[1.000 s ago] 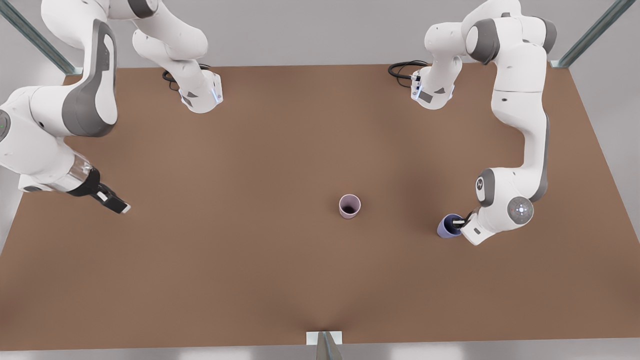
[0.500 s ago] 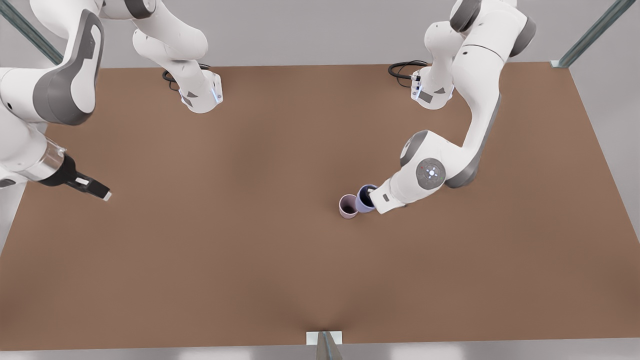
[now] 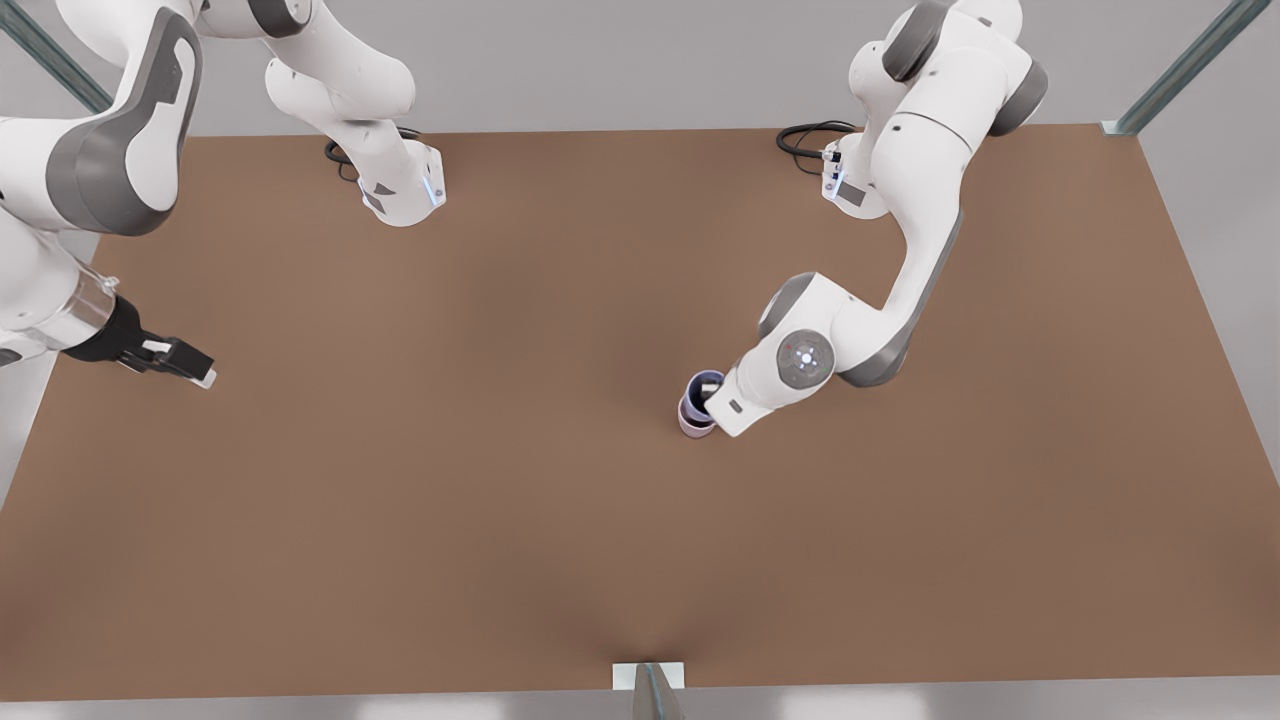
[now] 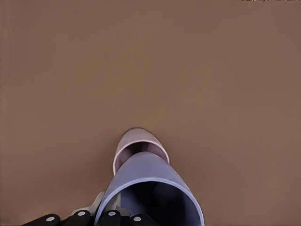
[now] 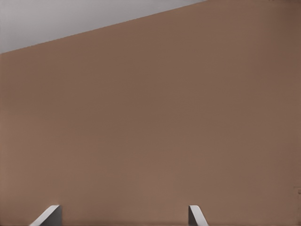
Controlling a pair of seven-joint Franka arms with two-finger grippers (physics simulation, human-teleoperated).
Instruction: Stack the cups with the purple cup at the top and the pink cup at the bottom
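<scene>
At the front view's left, the right pincer [image 3: 190, 366] hangs over bare brown surface [image 3: 450, 520] near the edge, well apart from both cups; its wrist view shows two fingertips [image 5: 47, 216] spread wide with nothing between them, so it is open and empty, and this arm waits. Toward the front view's right, near the middle of the surface, the left pincer [image 3: 712, 395] has hold of the purple cup [image 3: 703, 386], its fingers closed on the cup's rim wall, one finger apparently inside the mouth and one outside. From that pincer's wrist view the purple cup [image 4: 148, 193] hangs mouth-up with its base pointing down and away, and the pink cup [image 4: 139, 143] stands upright on the surface directly past that base, its rim showing as a pale ring around the purple cup's lower end. The two long axes look close to lined up, though the purple cup seems slightly tilted against the pink one. Whether the base has entered the pink mouth or only hovers just above it cannot be told. The coming move, as I judge it, is a straight descent along that shared axis, then a release; a tilt could catch the rim and tip the pink cup.
</scene>
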